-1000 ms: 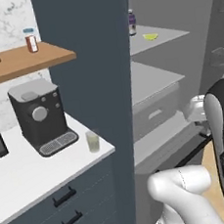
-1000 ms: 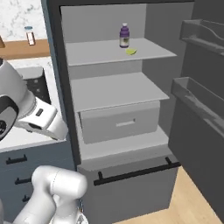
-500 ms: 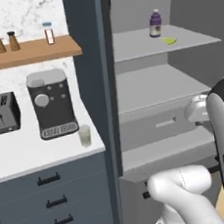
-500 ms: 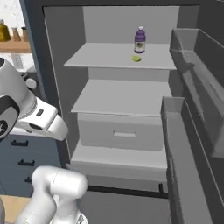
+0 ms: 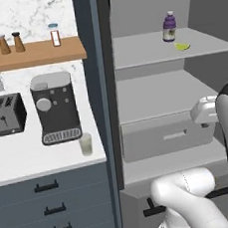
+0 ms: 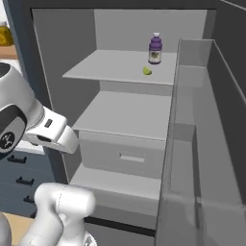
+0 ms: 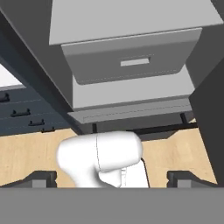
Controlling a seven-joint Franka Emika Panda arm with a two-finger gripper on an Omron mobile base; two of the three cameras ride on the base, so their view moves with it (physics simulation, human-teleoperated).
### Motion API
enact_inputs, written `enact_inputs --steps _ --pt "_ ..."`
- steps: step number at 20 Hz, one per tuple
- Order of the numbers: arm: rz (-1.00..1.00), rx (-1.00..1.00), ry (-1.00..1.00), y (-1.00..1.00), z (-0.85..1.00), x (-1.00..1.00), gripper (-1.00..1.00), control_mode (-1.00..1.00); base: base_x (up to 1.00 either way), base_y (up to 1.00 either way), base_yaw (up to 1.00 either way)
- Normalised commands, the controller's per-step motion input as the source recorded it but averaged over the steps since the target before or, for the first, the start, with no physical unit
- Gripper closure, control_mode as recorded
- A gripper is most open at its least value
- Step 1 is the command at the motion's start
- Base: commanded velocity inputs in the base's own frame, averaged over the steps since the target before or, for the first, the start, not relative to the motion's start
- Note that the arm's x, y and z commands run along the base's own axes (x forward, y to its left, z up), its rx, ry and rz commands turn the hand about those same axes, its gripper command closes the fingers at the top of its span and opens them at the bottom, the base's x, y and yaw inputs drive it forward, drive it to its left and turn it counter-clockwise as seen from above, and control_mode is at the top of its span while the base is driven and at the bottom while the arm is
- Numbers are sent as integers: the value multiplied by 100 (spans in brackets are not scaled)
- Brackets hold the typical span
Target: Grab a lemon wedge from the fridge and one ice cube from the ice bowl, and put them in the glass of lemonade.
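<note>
The fridge (image 5: 160, 110) stands open, with pale grey shelves and a drawer (image 5: 166, 137) exposed. On the top shelf (image 6: 120, 67) a purple bottle (image 6: 154, 48) stands upright towards the back. The lemon wedge (image 6: 147, 71) lies on the same shelf, just beside the bottle and in front of it, apart from it. In the left base view the wedge (image 5: 182, 46) sits to the right of the bottle (image 5: 169, 27), close to the shelf's front edge. The middle shelf (image 6: 125, 115) carries nothing visible. The open door's inner bins (image 6: 202, 144) fill the right side of the right base view.

The desk (image 5: 41, 159) to the left of the fridge carries a toaster (image 5: 3, 114), a coffee machine (image 5: 55, 107) and the glass (image 5: 86, 144). The glass stands upright just in front of the coffee machine's right corner, near the desk's front edge. It holds pale liquid. A wooden wall shelf (image 5: 34, 54) above carries several jars and shakers (image 5: 10, 42). Dark drawers (image 5: 51, 208) run beneath the desk.

The gripper (image 7: 112, 177) is seen in the hand view: its two dark tips stand at opposite bottom corners, fully apart, with nothing between them. That view looks down at the fridge drawer (image 7: 131, 59), the fridge's lower front and the wooden floor (image 7: 26, 153). The gripper is well below the top shelf and well apart from the wedge.
</note>
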Motion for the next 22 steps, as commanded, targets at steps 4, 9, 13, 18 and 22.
enact_inputs --steps 4,9,13,18,22 --pt "0 0 0 0 0 0 -100 100 63 -24 4" --pt "0 0 0 0 0 0 -100 100 0 -10 0" --pt "0 0 -3 -12 0 -6 -100 -100 -7 0 0" --pt "-5 12 -3 -57 18 2 -100 -100 0 0 0" --pt "0 17 -8 -40 16 -16 -100 -100 0 0 0"
